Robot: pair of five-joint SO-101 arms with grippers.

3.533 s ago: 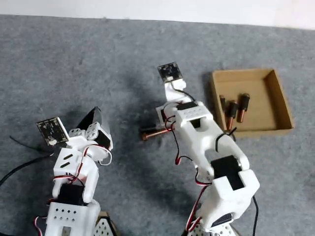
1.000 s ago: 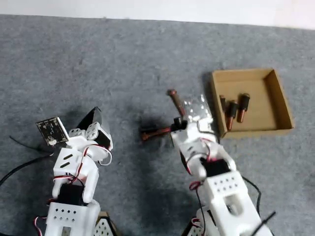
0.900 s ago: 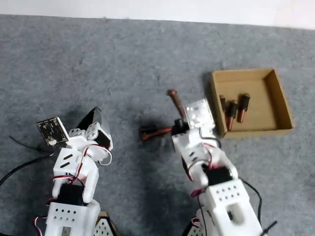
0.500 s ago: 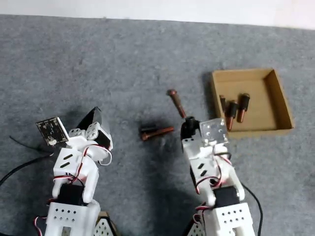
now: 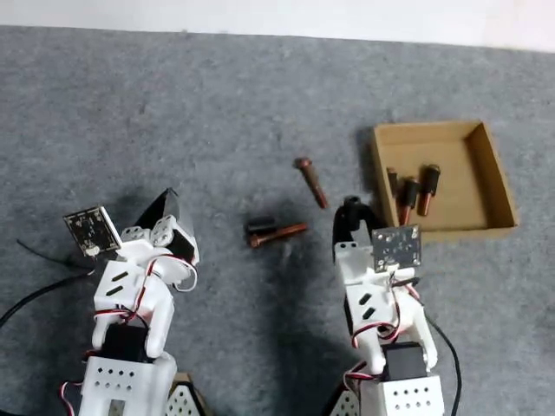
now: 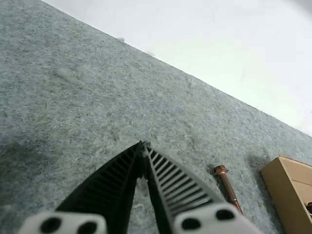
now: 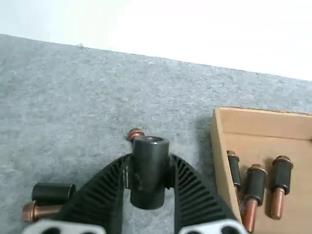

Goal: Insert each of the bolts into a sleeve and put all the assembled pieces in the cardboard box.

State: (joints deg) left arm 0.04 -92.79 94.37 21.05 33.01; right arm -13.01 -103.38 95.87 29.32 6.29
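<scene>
A: R gripper (image 7: 148, 161), status?
B: Clamped on a black sleeve (image 7: 148, 171), held upright. Sits just beside the cardboard box (image 5: 490, 165), off the box corner nearest both arms.
A: L gripper (image 6: 143, 146)?
B: Fingers pressed together, nothing btwn them. Well apart from the box, farther from it than every loose part.
A: Loose parts?
B: Bare bolt (image 5: 311, 182) lies near the box, on the grey mat (image 5: 173, 104), at an angle. 2nd bolt (image 5: 279, 234) is farther from the box, w/ a 2nd sleeve (image 5: 260, 224) right alongside it.
A: Inside the box?
B: 3 assembled pcs (image 5: 407, 201), side by side, by the box wall facing the bare bolt.
</scene>
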